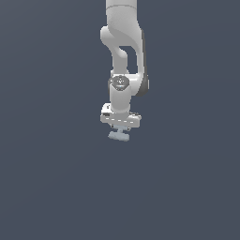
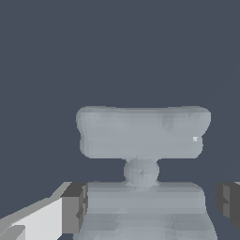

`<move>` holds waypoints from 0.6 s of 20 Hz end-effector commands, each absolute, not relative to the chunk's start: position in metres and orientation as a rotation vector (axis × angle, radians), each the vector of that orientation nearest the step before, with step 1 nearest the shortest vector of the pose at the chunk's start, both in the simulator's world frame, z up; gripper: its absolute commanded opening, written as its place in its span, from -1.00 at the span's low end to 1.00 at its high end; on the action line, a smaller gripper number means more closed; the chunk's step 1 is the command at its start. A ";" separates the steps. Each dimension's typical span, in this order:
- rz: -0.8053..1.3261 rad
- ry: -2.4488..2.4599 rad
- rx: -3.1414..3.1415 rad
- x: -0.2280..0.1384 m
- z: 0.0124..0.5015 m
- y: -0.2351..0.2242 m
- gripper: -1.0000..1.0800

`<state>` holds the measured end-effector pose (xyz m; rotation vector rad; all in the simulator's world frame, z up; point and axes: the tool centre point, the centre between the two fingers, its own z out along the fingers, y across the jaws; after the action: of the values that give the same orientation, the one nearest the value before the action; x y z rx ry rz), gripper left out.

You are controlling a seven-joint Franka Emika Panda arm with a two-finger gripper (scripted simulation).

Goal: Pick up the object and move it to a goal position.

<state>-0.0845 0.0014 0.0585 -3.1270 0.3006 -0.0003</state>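
**Robot hand open around a small piece above a plain dark surface**

The white robot hand [image 1: 120,127] points straight down from a white jointed arm [image 1: 123,44]. Directly beneath it sits the small pale blue-grey oblong object with rounded ends [image 1: 119,136], narrower than the hand's body. In the wrist view, this object [image 2: 143,132] fills the middle of the picture, with a narrow neck joining it to a second pale block closer to the camera. Dark finger pads [image 2: 74,207] flank that closer block, but the hand appears open around the object, with a gap visible at the right pad. The surroundings are a uniform dark blue-grey; no goal marker shows. The risk seems to be slipping: a grip on only one part could let the piece twist or drop during movement.
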 end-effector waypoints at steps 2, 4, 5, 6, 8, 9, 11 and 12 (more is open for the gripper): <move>0.001 0.302 -3.127 -0.086 0.044 0.001 0.92; 0.000 0.302 -3.127 -0.086 0.034 0.001 0.92; 0.000 0.302 -3.127 -0.086 0.030 0.002 0.92; 0.000 0.303 -3.127 -0.086 0.026 0.001 0.92; 0.000 0.303 -3.127 -0.086 0.021 0.002 0.92; 0.000 0.303 -3.127 -0.086 0.019 0.002 0.92; 0.000 0.303 -3.127 -0.086 0.017 0.002 0.92; 0.000 0.303 -3.127 -0.086 0.017 0.002 0.92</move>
<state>-0.0862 0.0016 0.0182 -3.1271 0.3031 0.0021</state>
